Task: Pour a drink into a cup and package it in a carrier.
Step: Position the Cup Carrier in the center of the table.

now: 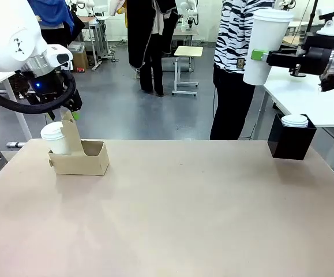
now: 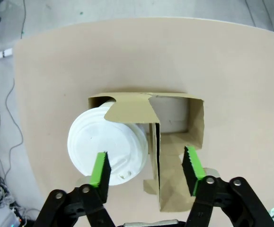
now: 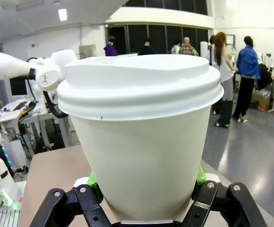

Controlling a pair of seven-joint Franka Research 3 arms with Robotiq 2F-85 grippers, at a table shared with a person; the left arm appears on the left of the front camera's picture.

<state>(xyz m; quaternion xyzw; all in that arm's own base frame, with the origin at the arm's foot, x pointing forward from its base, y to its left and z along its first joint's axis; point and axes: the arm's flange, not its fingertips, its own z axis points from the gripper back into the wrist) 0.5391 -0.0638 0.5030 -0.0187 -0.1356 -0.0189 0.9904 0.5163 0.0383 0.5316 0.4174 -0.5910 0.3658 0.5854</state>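
Observation:
The brown cardboard carrier (image 1: 89, 163) (image 2: 196, 124) stands at the table's left. A lidded white cup (image 1: 55, 138) (image 2: 107, 144) sits in its left hole, and the hole beside it is empty. My left gripper (image 1: 72, 113) (image 2: 146, 163) is closing just above it. Its green pads (image 2: 100, 168) straddle the upright handle tab (image 2: 158, 163) without touching it. High at the right, my right gripper (image 1: 258, 56) (image 3: 146, 183) is shut on a second lidded white cup (image 1: 263, 43) (image 3: 141, 142), held upright. The lids hide the drink.
A black box (image 1: 291, 144) of white lids stands at the table's far right edge. A person in a striped top (image 1: 236, 34) stands behind the far edge. The table (image 1: 184, 213) lies bare across its middle and front.

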